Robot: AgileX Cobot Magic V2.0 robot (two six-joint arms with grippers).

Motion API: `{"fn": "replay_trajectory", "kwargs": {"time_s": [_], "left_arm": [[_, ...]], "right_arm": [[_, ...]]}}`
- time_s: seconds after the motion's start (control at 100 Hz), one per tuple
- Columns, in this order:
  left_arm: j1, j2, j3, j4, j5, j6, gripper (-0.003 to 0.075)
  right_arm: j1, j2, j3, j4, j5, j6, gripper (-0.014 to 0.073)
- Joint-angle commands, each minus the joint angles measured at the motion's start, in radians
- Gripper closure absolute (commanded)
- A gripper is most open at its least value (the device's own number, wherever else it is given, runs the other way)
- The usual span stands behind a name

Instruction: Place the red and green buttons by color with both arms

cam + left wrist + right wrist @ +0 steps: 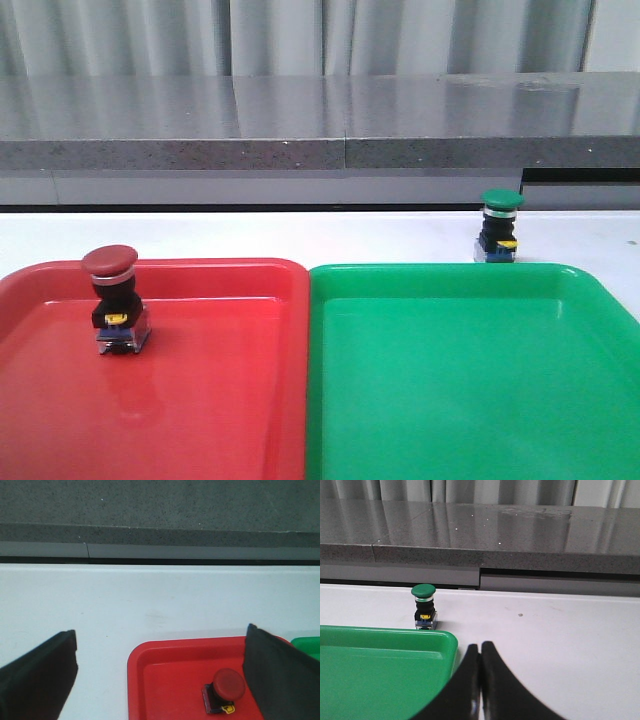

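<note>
Left pincer (pixel 160 680) open, fingers wide apart above red tray (pixel 200 400). Right pincer (pixel 480 680) closed, empty, beside green tray (pixel 470 380). Red button (pixel 115 300) upright inside red tray. Farther: green button (pixel 499 226) upright on white table (pixel 300 235), just behind green tray.

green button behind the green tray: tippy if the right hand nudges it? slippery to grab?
Likely tippy: the green button stands upright with a cap wider than its narrow base, so a high nudge could topple it. The domed cap looks smooth, probably slippery; the squarer black body seems the safer grip. It looks rigid, not floppy.
</note>
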Motion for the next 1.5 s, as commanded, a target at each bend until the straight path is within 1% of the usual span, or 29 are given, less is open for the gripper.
{"fn": "replay_trajectory", "kwargs": {"time_s": [0.0,0.15,0.29,0.38,0.45,0.5,0.52,0.57,0.59,0.64,0.66,0.69,0.71,1.49], "left_arm": [[0.003,-0.120,0.038,0.006,-0.073,-0.005,0.0080],[0.003,-0.303,0.140,0.006,-0.057,-0.005,0.0081],[0.003,-0.417,0.198,0.006,-0.055,-0.005,0.0083],[0.003,-0.455,0.212,0.006,-0.055,-0.005,0.0125],[0.003,-0.468,0.215,0.006,-0.053,-0.005,0.0212],[0.003,-0.468,0.215,0.007,-0.058,-0.005,0.0312],[0.003,-0.468,0.215,0.007,-0.058,-0.005,0.0340],[0.003,-0.468,0.215,0.007,-0.059,-0.005,0.0458],[0.003,-0.468,0.215,0.007,-0.059,-0.005,0.0489],[0.003,-0.468,0.215,0.007,-0.059,-0.005,0.0611],[0.003,-0.468,0.215,0.007,-0.059,-0.005,0.0641],[0.003,-0.468,0.215,0.007,-0.059,-0.005,0.0714],[0.003,-0.468,0.215,0.007,-0.059,-0.005,0.0739],[0.003,-0.468,0.215,0.015,-0.068,-0.002,0.0739]], "right_arm": [[-0.009,-0.021,-0.014,-0.002,-0.083,0.000,0.0703],[-0.009,-0.021,-0.014,-0.002,-0.083,0.000,0.0703],[-0.009,-0.021,-0.014,-0.002,-0.083,0.000,0.0703],[-0.009,-0.021,-0.014,-0.002,-0.083,0.000,0.0703],[-0.009,-0.021,-0.014,-0.002,-0.083,0.000,0.0703],[-0.009,-0.021,-0.014,-0.002,-0.083,0.000,0.0703],[-0.009,-0.021,-0.014,-0.002,-0.083,0.000,0.0703],[-0.009,-0.021,-0.014,-0.002,-0.083,0.000,0.0703],[-0.009,-0.021,-0.014,-0.002,-0.083,0.000,0.0703],[-0.009,-0.021,-0.014,-0.002,-0.083,0.000,0.0703],[-0.009,-0.021,-0.014,-0.002,-0.083,0.000,0.0703],[-0.009,-0.021,-0.014,-0.002,-0.083,0.000,0.0703],[-0.009,-0.021,-0.014,-0.002,-0.083,0.000,0.0703],[-0.009,-0.021,-0.014,-0.002,-0.083,0.000,0.0703]]}}
